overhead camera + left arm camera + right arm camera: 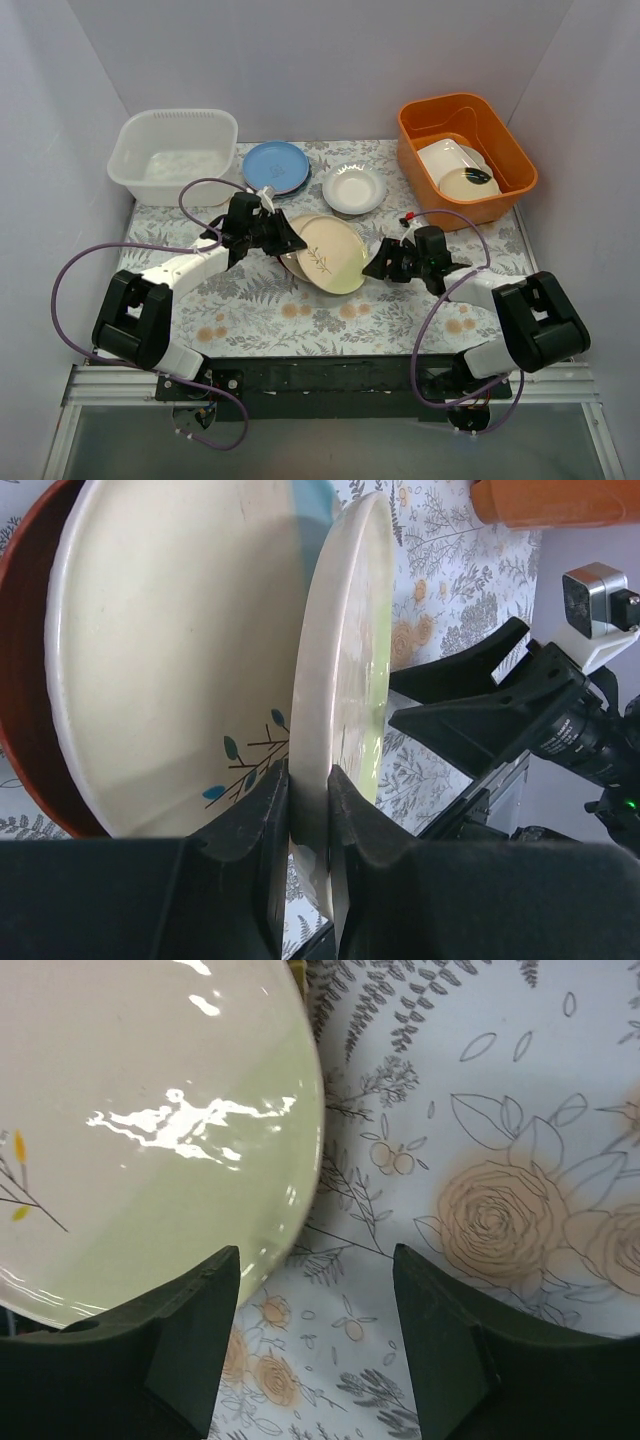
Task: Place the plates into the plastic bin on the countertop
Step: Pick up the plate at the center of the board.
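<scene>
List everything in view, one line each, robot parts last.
plastic bin: one, translucent white, far left.
blue plates: two, blue, right of the bin.
scalloped plate: one, white, far centre.
sprig plate: one, cream and pale green, centre, atop the stack.
cream-and-blue plate: one, under it.
red plate: one, red, beneath those.
orange tub: one, orange, far right.
rectangular dish: one, white, in the tub.
blotched dish: one, cream, black blob, same tub.
countertop: one, grey fern print.
left gripper: black, shut on the sprig plate's rim.
right gripper: black, open beside that plate.
</scene>
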Robot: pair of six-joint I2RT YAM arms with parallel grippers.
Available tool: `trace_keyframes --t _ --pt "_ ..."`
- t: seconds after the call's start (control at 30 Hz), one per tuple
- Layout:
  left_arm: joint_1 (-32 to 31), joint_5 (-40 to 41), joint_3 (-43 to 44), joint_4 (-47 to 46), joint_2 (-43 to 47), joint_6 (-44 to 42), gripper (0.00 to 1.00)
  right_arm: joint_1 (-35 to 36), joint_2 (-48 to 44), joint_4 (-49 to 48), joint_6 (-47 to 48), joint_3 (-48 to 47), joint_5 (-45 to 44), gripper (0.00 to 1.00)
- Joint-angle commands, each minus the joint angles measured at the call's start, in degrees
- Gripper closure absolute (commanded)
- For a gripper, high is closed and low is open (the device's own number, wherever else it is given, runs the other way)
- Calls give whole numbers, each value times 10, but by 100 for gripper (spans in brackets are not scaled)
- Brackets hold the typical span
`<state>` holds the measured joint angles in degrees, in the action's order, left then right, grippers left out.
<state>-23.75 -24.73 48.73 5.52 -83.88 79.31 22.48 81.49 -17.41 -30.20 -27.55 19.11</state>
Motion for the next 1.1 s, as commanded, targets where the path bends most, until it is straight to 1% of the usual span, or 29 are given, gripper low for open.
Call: trace_keyframes --t 0.0,0.03,0.07,0.1,0.17,0.2,0.27,0.3,0.4,0.47,0.5,0.57,0.6,0.7,0.73,0.83,1.07 --pt "3 -37 0 -35 22 9 100 -3 42 -137 -62 34 53 33" --pt "3 -44 0 -34 16 6 100 -4 52 -155 -73 36 62 36" --pt "3 -47 3 -32 13 2 100 -5 76 -167 -91 36 67 38" --pt "3 -48 4 -29 10 -3 100 -4 88 -198 -101 37 72 39" --pt "3 -51 9 -21 0 -13 100 -5 121 -232 -129 38 92 47" --pt "3 -55 10 -18 -3 -14 100 -6 132 -249 -134 35 99 56" --pt "2 -66 12 -18 -11 -19 100 -6 155 -278 -144 30 116 70" --pt "3 -68 12 -18 -13 -20 100 -6 160 -285 -151 30 118 86" --pt "3 -74 9 -17 -23 -26 100 -8 162 -298 -152 29 124 99" --pt "3 -80 8 -17 -28 -27 96 -9 154 -293 -152 29 124 99" --pt "3 -82 7 -14 -30 -28 88 -10 150 -293 -152 28 126 99" --pt "3 -84 5 -15 -31 -30 81 -11 140 -293 -152 25 129 99" --pt "3 -86 2 -17 -30 -30 75 -11 138 -293 -151 23 129 99" --pt "3 -97 -1 -24 -32 -28 68 -12 131 -295 -150 16 137 99" --pt "3 -102 -6 -31 -33 -23 64 -12 129 -295 -152 15 139 99" --pt "2 -119 -17 -51 -36 -12 62 -11 130 -306 -158 12 148 99" --pt "-2 -127 -18 -50 -44 -19 62 -11 115 -305 -165 0 154 99"
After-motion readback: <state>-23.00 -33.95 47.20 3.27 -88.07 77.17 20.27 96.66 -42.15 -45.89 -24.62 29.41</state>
